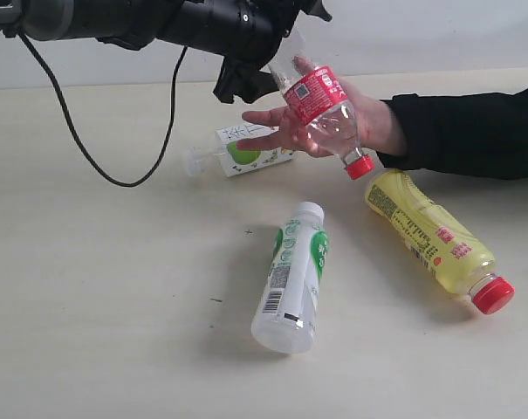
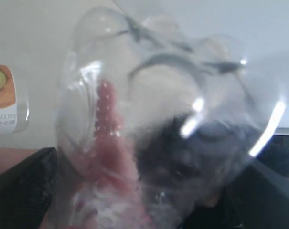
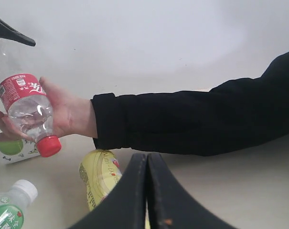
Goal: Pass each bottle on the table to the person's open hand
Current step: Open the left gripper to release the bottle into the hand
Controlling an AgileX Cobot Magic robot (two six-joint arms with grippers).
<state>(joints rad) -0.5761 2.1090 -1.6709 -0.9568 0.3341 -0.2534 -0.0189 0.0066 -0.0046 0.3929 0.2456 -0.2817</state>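
Observation:
My left gripper [image 1: 278,51] is shut on the base of the clear bottle with a red cap and label [image 1: 320,109], which tilts cap-down onto the palm of the person's open hand [image 1: 377,122]. In the left wrist view that bottle [image 2: 158,119] fills the frame, with a black finger [image 2: 20,191] at either side. The white bottle with a green label [image 1: 291,275], the yellow bottle [image 1: 425,236] and the small green-apple bottle [image 1: 242,150] lie on the table [image 1: 98,288]. My right gripper [image 3: 146,160] is shut with nothing in it, near the yellow bottle [image 3: 100,176].
The person's black-sleeved arm [image 1: 473,131] reaches in from the right, above the yellow bottle. A black cable [image 1: 89,157] hangs from the left arm down over the far left of the table. A pale wall stands behind.

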